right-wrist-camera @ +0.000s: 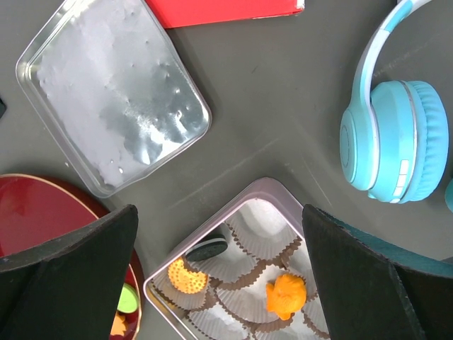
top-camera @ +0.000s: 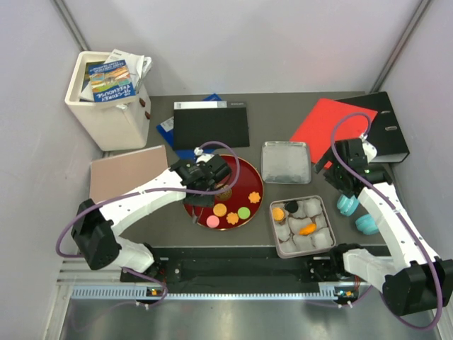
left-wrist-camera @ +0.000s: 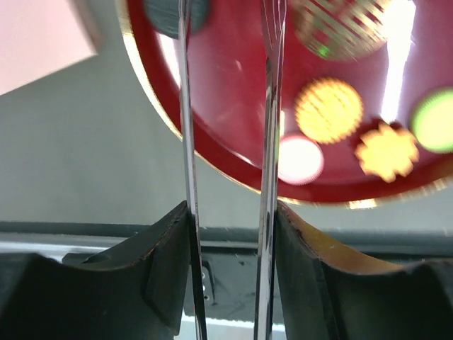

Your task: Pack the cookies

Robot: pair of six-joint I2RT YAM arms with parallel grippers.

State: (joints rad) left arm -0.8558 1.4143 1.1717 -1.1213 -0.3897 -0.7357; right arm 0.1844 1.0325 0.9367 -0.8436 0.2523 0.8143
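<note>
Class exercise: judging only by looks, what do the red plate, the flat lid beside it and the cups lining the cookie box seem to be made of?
Red plate: probably lacquered or glossy plastic; it shows bright glare streaks and a gold rim.
Flat lid: likely shiny metal, perhaps tin; silvery with a blurry, mirror-like reflection.
Cups: apparently pleated paper; white with fluted, crinkled walls like baking cases.

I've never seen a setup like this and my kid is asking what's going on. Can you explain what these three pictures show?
Two robot arms are bolted at the near edge of a dark table. One picture looks down from above; the other two come from cameras on each wrist.

The left gripper hangs over a red plate and holds thin metal tongs. On the plate lie small cookies in orange, pink and green.

The right gripper is open and holds nothing. Below it sits a tin lined with paper cups, with three cookies already inside. Beside the tin are its lid and blue headphones.
</note>
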